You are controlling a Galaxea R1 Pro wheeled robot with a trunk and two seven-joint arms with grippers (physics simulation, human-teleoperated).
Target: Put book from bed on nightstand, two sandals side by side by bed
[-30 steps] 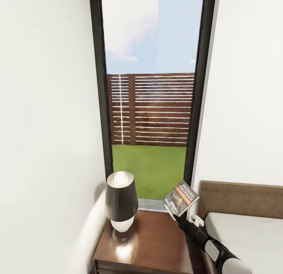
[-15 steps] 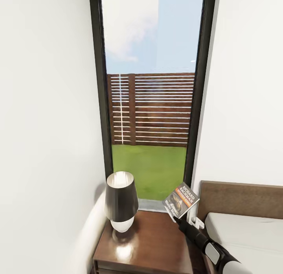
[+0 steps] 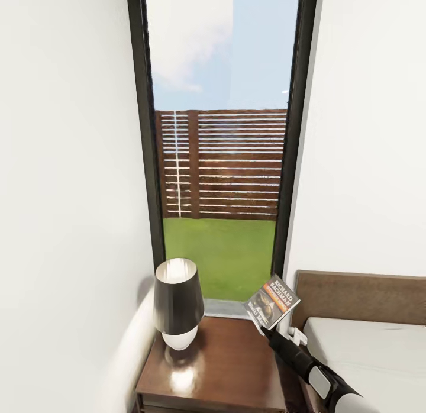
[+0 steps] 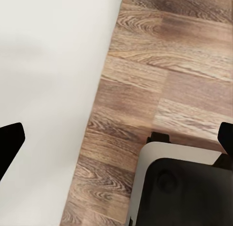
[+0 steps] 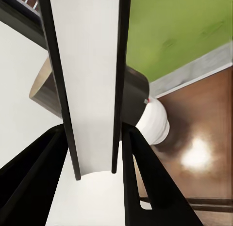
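Pinching the book [image 3: 273,302] by its lower edge, the right claw [image 3: 267,331] holds it up in the air above the back right corner of the nightstand [image 3: 225,365], cover tilted toward the head camera so the orange band of white lettering can be read. In the right wrist view the book [image 5: 90,80] shows edge-on as a pale strip of pages between two dark covers, with the right claw [image 5: 94,153] pressed against both of its sides. A lamp [image 3: 176,309] with a dark shade and a white rounded base stands on the back left part of the nightstand, whose glossy top shows a bright reflection toward the front. Just beside the nightstand's right edge begins the bed [image 3: 367,348], its brown headboard against the white wall and its light-grey mattress in front of it. Behind the nightstand rises the tall black-framed window [image 3: 142,164], giving onto green grass and a slatted wooden fence. Fingers [image 4: 9,143] of the left claw sit spread wide apart at the frame's sides, holding nothing, above the wood-plank floor [image 4: 160,90].
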